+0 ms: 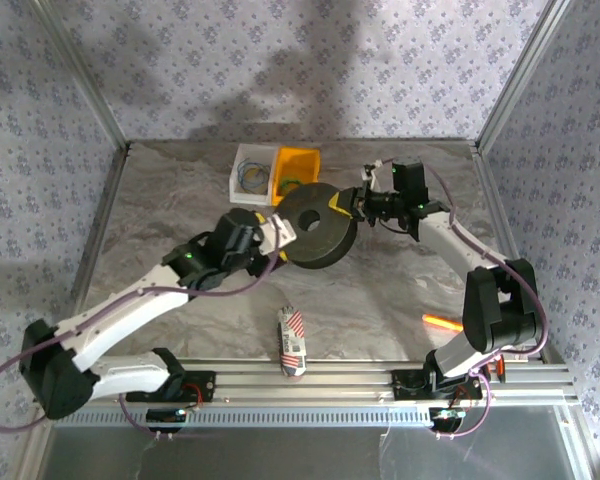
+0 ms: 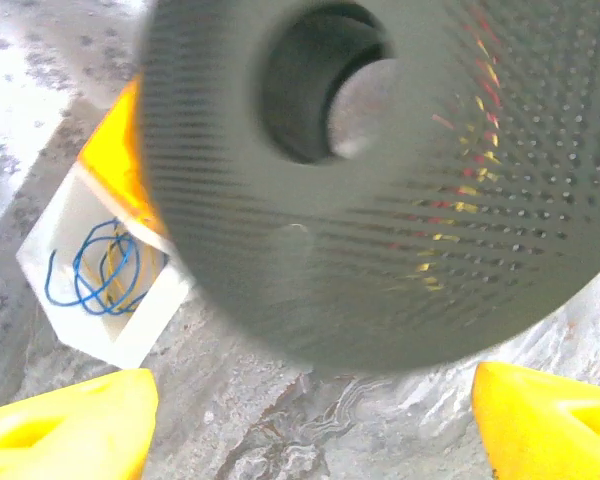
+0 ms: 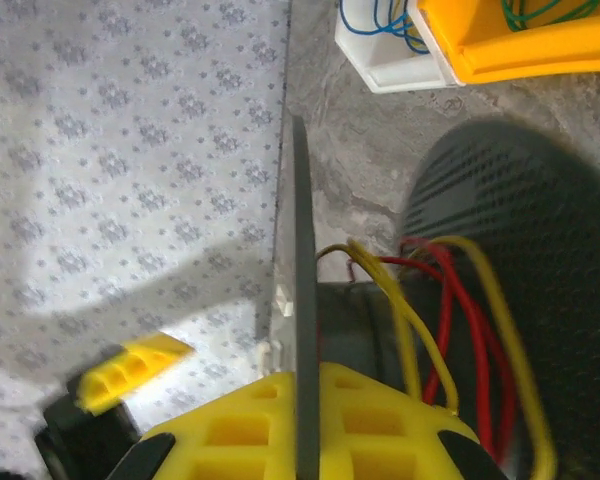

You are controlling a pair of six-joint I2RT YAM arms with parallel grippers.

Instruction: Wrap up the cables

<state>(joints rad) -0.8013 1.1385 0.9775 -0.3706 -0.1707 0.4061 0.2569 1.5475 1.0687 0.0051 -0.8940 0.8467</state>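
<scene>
Yellow fingers (image 2: 70,425) of my left hand (image 2: 310,420) stand spread wide, just under the black spool (image 2: 380,200) in the wrist view. My right hand (image 3: 300,420) is pressed together on the spool's thin flange, holding it over the surface (image 1: 380,300). Yellow cables (image 3: 385,285) curl around the spool's core beside red wire (image 3: 450,320). Loose blue wire lies in the white bin (image 1: 250,172).

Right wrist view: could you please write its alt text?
The right hand grips the thin flange of a black spool edge-on; yellow and red wires cross its core. A white bin and a yellow bin sit beyond.
</scene>
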